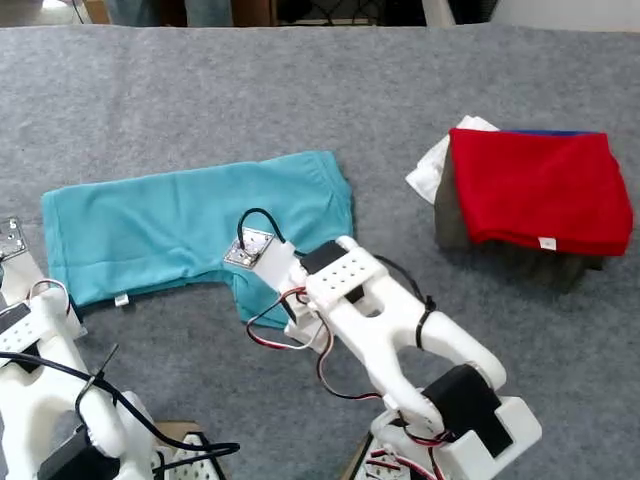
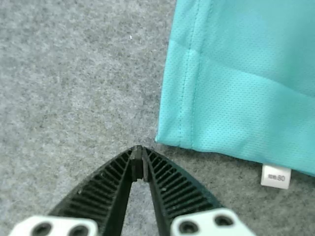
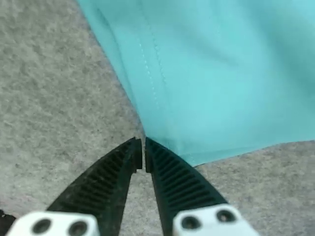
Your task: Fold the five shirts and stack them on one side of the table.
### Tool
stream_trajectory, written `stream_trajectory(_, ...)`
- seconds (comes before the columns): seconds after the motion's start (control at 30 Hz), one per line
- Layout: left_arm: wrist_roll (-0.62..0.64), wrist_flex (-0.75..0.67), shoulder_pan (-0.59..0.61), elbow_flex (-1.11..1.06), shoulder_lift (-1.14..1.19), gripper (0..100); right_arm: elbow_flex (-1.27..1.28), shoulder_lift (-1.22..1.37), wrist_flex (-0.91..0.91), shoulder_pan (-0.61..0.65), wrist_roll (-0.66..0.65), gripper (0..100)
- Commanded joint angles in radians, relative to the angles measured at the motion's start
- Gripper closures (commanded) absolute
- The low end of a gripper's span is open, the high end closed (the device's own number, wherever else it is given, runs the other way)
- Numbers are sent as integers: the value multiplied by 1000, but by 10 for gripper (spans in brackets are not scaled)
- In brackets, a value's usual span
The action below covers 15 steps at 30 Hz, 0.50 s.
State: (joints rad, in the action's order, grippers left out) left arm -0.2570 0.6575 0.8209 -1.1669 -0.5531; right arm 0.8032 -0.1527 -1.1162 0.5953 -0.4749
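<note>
1. You have the teal shirt (image 1: 190,230) lying flat, left of centre. Its long axis runs side to side across the table, and its white tag (image 2: 275,175) is on the near edge.
2. Your left gripper (image 2: 139,162) has its fingers closed on nothing, over felt just off the shirt's corner.
3. Your right gripper (image 3: 143,147) has its fingers together at the shirt's near edge. Whether cloth is pinched, cannot tell.
4. The folded stack (image 1: 540,190), red on top, sits at the right side.
5. The surface is grey felt (image 1: 300,90).
</note>
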Motion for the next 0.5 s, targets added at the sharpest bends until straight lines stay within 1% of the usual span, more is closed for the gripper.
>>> stream_trajectory(0.0, -3, -11, -10, 2, -15, 970, -2, -36, 2, -52, -64, 967)
stream_trajectory(0.13, -3, -9, -10, 2, -15, 970, -2, -70, -58, -92, -166, 966)
stream_trajectory(0.3, -3, -11, -10, 2, -15, 970, 4, -236, -91, -95, -252, 964)
stream_trajectory(0.33, -3, -12, -12, 2, -15, 970, 7, -257, -87, -95, -269, 951)
stream_trajectory(0.47, -3, -14, -12, 2, -15, 970, 50, -257, -43, -91, -296, 841)
